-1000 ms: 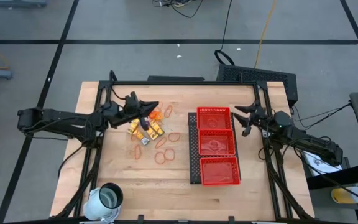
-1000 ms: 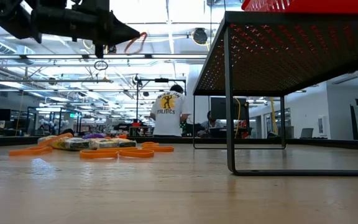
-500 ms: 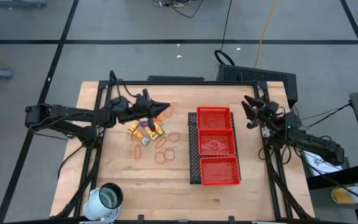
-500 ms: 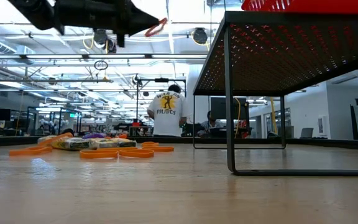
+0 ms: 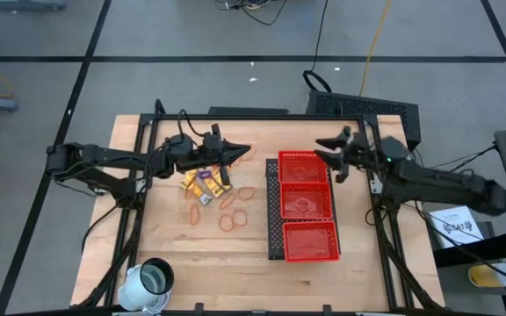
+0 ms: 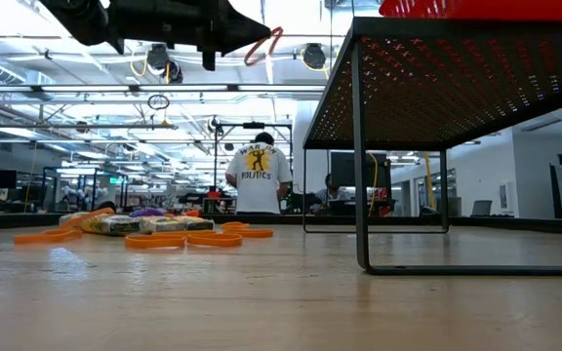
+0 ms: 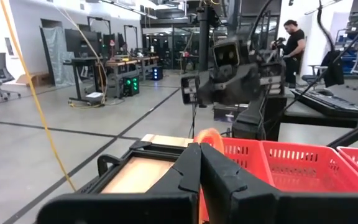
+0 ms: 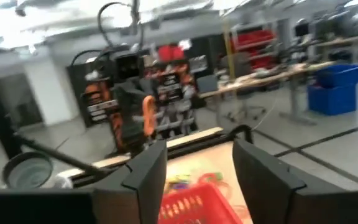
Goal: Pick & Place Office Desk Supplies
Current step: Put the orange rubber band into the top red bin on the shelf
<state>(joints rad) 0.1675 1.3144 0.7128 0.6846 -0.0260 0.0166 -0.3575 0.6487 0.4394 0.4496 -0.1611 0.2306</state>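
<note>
Left gripper: the left gripper [image 5: 246, 153] is raised above the table, between the pile of supplies and the red tray, its fingers pinched tight on a single orange rubber band [image 6: 269, 43] that dangles from the tips.

Right gripper: the right gripper [image 5: 321, 147] hangs just beyond the tray's far corner, facing the other arm, its fingers [image 8: 146, 176] parted with nothing between them.

Remaining supplies: more rubber-band loops [image 5: 231, 211] lie flat on the wood just beside the tray's left wall; yellow packets [image 5: 202, 183] and a small purple piece sit bunched together under the left arm.

Step in hand: as I judge it, holding the band out for the right gripper to take.

Doing it well: I would keep the band still, let the right gripper's fingers close on it, and only then let go, since a light loop may cling to a finger. The two grippers are near each other, so the incoming arm should mind the holding one.

Red tray: the red mesh tray [image 5: 279, 206] has three compartments in a row; thin loop shapes show faintly in the middle one, and I cannot tell whether the other two hold anything.

White cup: a white cup [image 5: 136, 283] stands at the table's near left corner, well apart from the work; what it holds I cannot tell.
</note>
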